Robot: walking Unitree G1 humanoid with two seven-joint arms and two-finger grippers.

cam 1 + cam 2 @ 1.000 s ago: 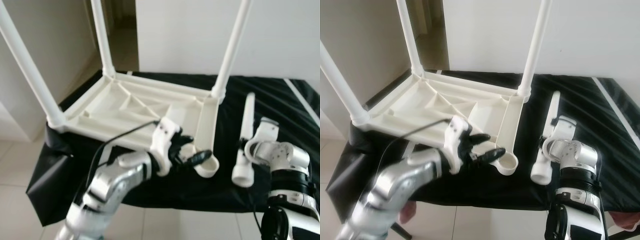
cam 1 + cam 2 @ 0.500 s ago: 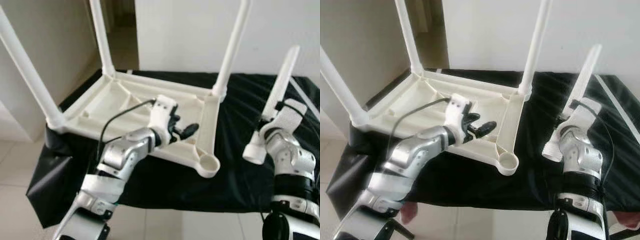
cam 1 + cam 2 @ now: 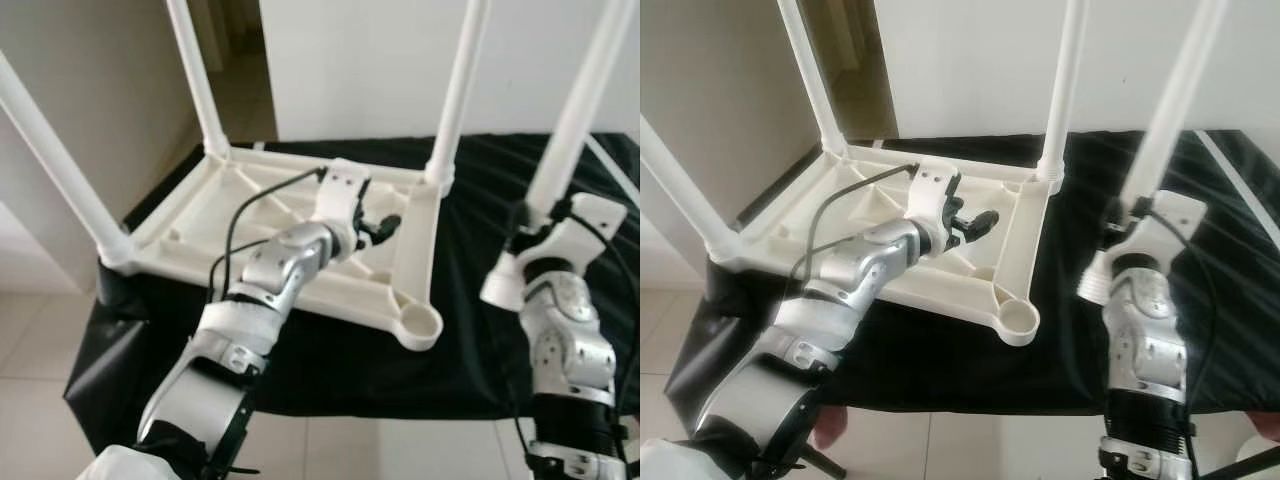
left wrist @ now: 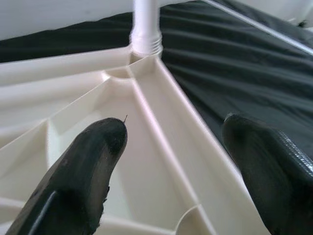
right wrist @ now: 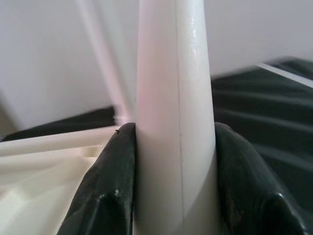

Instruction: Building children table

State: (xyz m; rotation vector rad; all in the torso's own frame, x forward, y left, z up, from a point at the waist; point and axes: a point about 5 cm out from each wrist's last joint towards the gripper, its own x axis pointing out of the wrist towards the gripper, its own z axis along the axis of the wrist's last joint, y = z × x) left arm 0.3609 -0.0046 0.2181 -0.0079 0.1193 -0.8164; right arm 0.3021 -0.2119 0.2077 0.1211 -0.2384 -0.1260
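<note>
The table (image 3: 300, 240) lies upside down on the black cloth (image 3: 480, 330), left gripper (image 3: 975, 222) spread over it, right gripper (image 5: 171, 161) pinching the last leg (image 3: 580, 100), which needs seating in the empty corner socket (image 3: 420, 322).

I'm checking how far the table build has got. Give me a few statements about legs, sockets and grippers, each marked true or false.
1. Three legs already stand in the upturned tabletop. True.
2. The right gripper is shut on the loose leg. True.
3. The near-right corner socket already has a leg in it. False: it is an open ring with nothing in it.
4. The left gripper grips a leg. False: its fingers are open above the tabletop's ribbed underside.
5. The tabletop rests on bare floor. False: it lies on a black cloth.
</note>
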